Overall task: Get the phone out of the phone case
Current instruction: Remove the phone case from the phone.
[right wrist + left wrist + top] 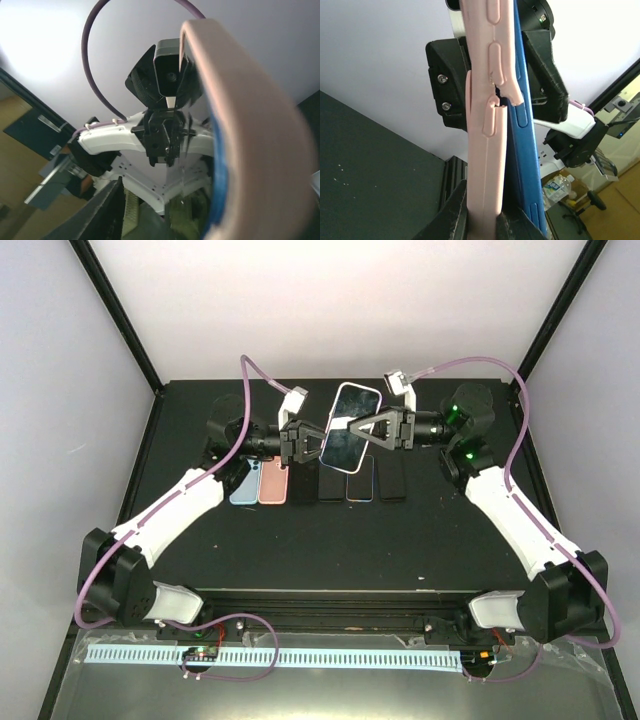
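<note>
We see both arms stretched inward from the near corners, forearms raised and wrists turned level, so the left gripper (pixel 318 443) and right gripper (pixel 362 427) meet nose to nose above the middle of the table (pixel 400 550). Between them the phone (pixel 357 402) hangs in the air, tilted, over a row of other handsets (pixel 318 483) lying flat.

From the left wrist we look along the edge of the pink phone case (pixel 482 150), with the blue side of the phone beside it. The case wall is torn or peeled away near a button cut-out. The left pincer is clenched on the phone case. The right one appears to be open, its visible finger clear of phone and case, though the overlap makes us unsure.

A bottle (pixel 555 187) off the table carries a label too small for us to read.
</note>
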Controlling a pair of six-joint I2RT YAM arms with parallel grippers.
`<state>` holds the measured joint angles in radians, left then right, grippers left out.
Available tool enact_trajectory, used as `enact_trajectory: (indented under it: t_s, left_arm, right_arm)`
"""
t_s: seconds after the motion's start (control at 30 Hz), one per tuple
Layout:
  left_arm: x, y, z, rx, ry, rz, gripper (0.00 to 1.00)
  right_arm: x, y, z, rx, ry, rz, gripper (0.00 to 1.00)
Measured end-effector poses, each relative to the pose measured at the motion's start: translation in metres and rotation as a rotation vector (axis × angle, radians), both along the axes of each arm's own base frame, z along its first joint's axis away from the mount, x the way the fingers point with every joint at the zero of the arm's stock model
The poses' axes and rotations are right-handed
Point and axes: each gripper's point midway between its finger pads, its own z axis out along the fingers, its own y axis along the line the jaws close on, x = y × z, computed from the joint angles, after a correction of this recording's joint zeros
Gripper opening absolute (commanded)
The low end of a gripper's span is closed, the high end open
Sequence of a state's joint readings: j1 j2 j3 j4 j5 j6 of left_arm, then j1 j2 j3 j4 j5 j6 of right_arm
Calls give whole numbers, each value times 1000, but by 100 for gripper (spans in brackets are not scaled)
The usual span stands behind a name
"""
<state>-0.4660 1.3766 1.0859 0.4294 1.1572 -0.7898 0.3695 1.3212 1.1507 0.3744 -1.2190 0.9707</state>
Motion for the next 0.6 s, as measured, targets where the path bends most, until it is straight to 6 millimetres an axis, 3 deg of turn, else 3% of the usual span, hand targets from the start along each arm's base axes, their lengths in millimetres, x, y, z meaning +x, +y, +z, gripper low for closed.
enact_trajectory:
  t_s: [0.27, 0.6]
  left_arm:
    - [7, 2, -4, -3, 4, 37, 1]
    - [10, 4, -2, -14, 5, 53, 2]
  right_arm:
    - [6, -13, 2, -1, 13, -7, 48]
    - [10, -15, -7, -8, 19, -22, 22]
